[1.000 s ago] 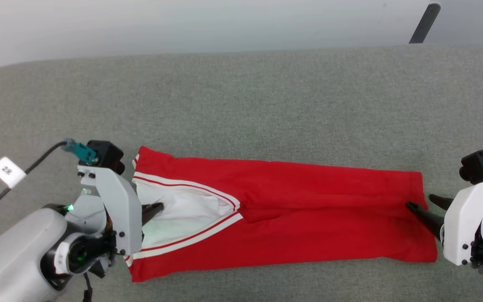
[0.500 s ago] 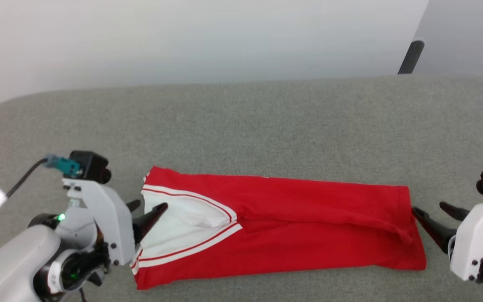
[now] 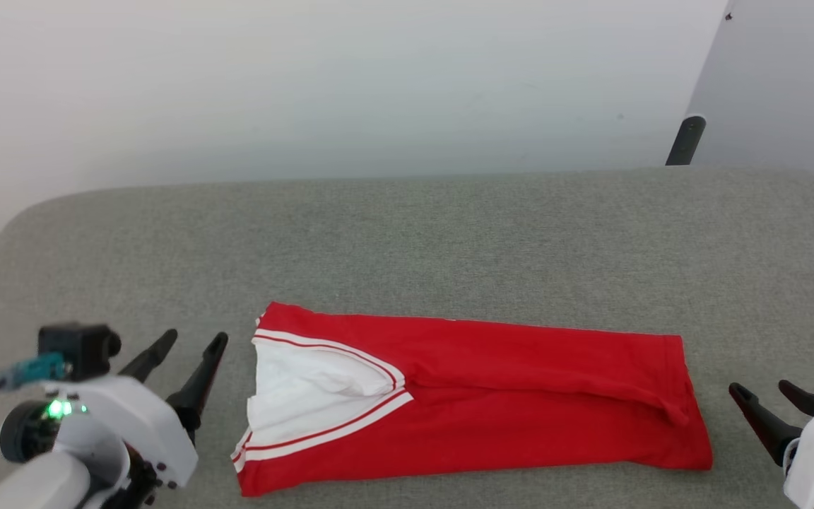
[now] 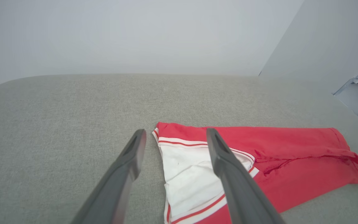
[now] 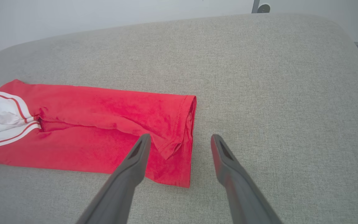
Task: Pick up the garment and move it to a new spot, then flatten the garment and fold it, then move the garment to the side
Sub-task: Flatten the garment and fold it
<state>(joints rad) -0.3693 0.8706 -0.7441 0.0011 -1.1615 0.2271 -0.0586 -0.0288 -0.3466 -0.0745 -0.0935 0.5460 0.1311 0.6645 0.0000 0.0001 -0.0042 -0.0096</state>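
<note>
Half done at a guess: red jersey T-shirt (image 3: 520,396) lying as a long narrow band toward the near edge of the grey fabric tabletop (image 3: 449,233), white-sleeve end just beside left gripper (image 3: 196,335), hem near right gripper (image 3: 757,386), both pincers spread wide, touching nothing. For the crosswise fold, pinch all layers at the hem corners, smooth in the loose flap (image 3: 672,413), carry low toward the sleeve end. Cannot make out any chest print, nor the tabletop's near edge, cut off below.
</note>
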